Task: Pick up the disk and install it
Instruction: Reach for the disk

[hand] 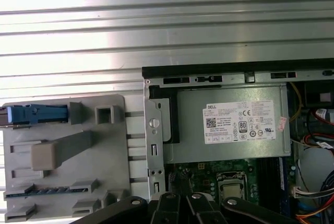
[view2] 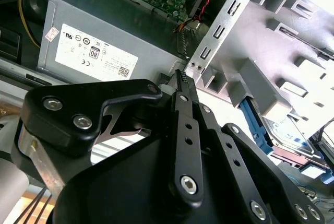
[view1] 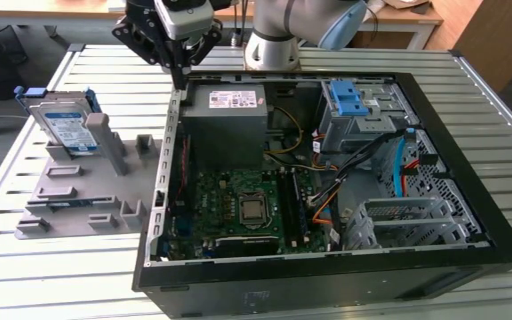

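An open computer case (view1: 327, 290) lies on a slatted metal table (view1: 496, 87). Just beside the case, on the exterior view's left, a grey holder (view1: 69, 200) carries the disk (view1: 67, 128). The disk stands upright on edge in its blue bracket, outside the case. The gripper (view1: 179, 77) hangs above the case's edge near the power supply (view1: 229, 127), fingers pressed together and holding nothing, apart from the disk.
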Robot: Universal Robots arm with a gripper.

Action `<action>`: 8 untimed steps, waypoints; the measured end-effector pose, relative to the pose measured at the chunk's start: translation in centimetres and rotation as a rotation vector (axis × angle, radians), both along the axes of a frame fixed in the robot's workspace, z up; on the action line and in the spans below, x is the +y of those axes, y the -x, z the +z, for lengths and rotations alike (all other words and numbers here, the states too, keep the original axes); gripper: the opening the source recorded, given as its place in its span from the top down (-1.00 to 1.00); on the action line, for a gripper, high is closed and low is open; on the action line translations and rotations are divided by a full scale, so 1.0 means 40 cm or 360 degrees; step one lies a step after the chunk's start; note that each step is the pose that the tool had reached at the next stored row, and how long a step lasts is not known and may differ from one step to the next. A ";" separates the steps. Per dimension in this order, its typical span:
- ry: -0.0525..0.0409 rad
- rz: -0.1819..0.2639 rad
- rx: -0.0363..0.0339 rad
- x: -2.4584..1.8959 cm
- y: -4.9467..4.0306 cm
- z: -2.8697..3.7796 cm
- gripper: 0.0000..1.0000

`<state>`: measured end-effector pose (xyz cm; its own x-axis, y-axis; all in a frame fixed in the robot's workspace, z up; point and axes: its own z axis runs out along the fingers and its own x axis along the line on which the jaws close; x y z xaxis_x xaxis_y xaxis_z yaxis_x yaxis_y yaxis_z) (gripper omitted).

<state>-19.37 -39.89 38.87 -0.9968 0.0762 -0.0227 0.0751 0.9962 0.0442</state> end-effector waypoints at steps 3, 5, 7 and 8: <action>0.0000 0.0000 0.0000 0.000 0.001 0.000 0.79; 0.0000 0.0000 0.0000 0.000 0.005 -0.001 0.79; 0.0000 0.0000 0.0000 0.000 0.006 -0.001 0.79; 0.0000 0.0000 0.0000 0.000 0.006 -0.001 0.79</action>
<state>-19.63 -39.89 38.84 -0.9968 0.0762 -0.0228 0.0752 0.9962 0.0442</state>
